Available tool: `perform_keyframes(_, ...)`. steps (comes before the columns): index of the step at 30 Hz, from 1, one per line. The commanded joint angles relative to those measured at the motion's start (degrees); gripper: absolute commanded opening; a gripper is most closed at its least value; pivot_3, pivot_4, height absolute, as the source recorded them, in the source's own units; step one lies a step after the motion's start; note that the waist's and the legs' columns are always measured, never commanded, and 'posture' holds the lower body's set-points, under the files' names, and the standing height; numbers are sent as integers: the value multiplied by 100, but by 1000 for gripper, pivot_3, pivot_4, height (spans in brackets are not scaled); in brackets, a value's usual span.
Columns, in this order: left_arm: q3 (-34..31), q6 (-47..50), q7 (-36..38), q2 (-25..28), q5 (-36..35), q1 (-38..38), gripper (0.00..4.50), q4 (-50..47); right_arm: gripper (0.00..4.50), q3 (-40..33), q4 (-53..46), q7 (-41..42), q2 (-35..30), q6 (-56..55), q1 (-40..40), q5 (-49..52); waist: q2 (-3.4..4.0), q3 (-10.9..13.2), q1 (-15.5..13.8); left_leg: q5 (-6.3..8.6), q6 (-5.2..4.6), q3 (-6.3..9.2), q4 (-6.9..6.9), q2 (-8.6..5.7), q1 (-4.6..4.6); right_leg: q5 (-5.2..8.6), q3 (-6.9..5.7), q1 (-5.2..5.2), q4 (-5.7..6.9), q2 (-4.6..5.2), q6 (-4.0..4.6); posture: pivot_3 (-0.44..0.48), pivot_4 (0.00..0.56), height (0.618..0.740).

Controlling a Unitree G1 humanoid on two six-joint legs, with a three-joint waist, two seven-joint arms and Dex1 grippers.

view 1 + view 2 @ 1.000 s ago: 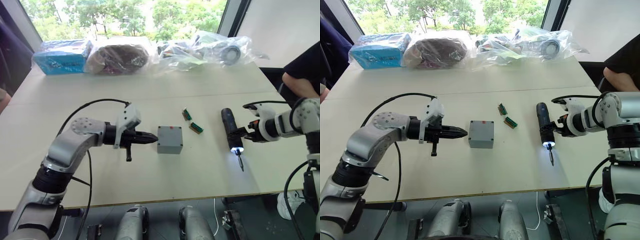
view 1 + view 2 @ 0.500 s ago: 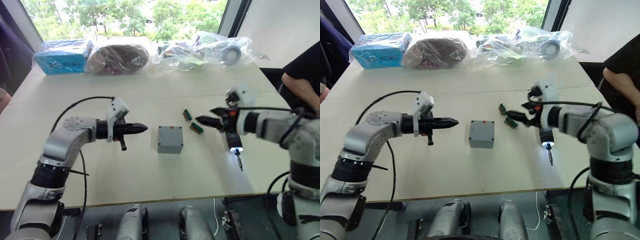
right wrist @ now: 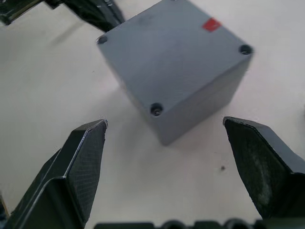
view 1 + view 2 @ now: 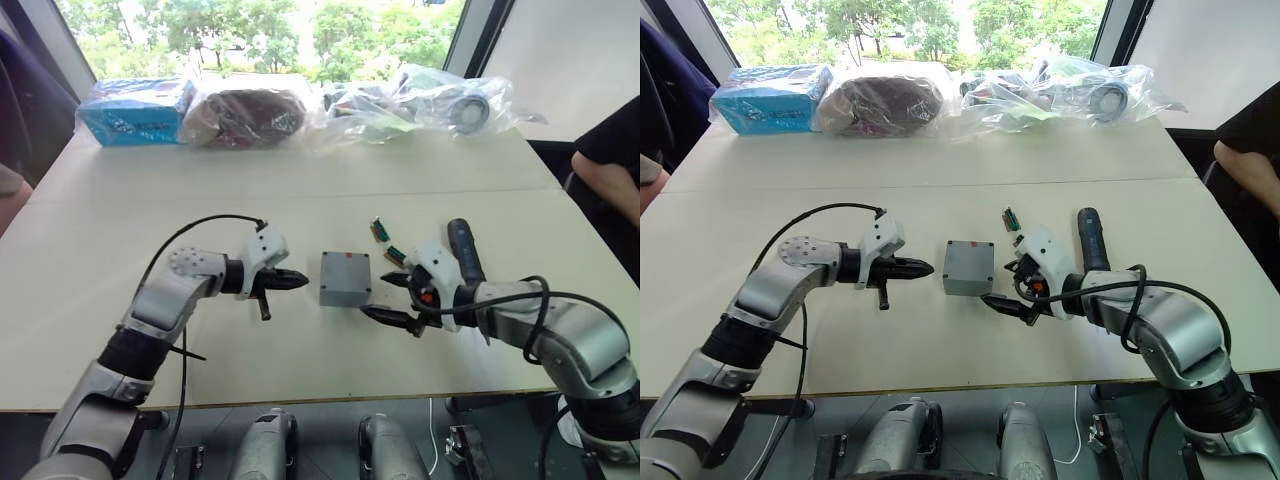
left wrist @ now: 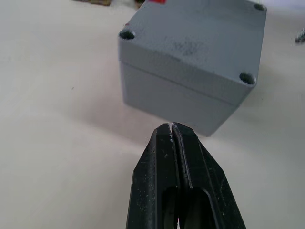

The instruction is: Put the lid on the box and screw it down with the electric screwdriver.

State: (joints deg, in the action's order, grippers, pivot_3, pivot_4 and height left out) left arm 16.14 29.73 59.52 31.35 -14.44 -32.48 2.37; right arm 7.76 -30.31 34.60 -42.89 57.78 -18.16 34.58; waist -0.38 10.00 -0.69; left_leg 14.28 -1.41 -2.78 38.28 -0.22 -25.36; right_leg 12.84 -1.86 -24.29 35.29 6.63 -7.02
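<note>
1. Pale table point(image 4: 120, 220) by a big window holds the grey box point(image 4: 345, 278) in the middle, with the lid point(image 3: 167, 57) already on top.
2. Left gripper point(image 4: 296, 281) points at the box from just beside it, fingers pressed together, holding nothing.
3. Right gripper point(image 4: 397, 300) reaches from the other side, spread wide, probably to grab the box.
4. Electric screwdriver point(image 4: 464, 254) lies behind the right arm, untouched.

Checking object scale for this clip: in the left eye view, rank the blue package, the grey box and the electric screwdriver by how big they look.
1. Blue package, largest though farthest away.
2. Grey box and electric screwdriver: too alike to rank, the screwdriver long but thin and partly hidden behind the right hand.
</note>
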Motion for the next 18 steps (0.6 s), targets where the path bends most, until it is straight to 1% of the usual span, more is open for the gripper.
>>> perform_keyframes(1,22,-289,-59,-229,138,-276,0,204,4059,151,-157,61,83,-198,24,-131,0,0,-4,0,0,0,1,0,0,0,0,0,1,0,0,0,150,740)
perform_keyframes(5,26,-503,-200,-523,290,-480,0,549,4059,195,-324,-24,331,-27,59,4,-1,0,-4,0,0,2,3,-1,1,0,0,2,2,0,0,0,150,740)
perform_keyframes(9,-95,-683,-438,-633,475,-642,0,887,4059,-35,-537,-109,415,186,92,147,-1,0,-2,0,0,3,4,-1,1,0,-1,2,6,0,0,0,150,740)
perform_keyframes(12,-230,-692,-494,-483,510,-630,0,926,4059,-421,-687,-26,162,253,132,231,-2,0,-2,0,0,4,5,-1,0,0,-1,1,7,0,0,0,150,740)
perform_keyframes(14,-283,-620,-419,-266,509,-508,0,810,4059,-628,-630,89,-79,166,129,171,-2,0,-1,0,0,4,5,0,1,-1,-1,2,7,1,0,0,150,740)
perform_keyframes(18,-278,-369,-52,68,313,-168,0,296,4059,-526,-199,283,-445,-330,74,-271,-1,-1,20,0,0,1,4,2,3,0,-1,0,8,0,0,0,150,740)
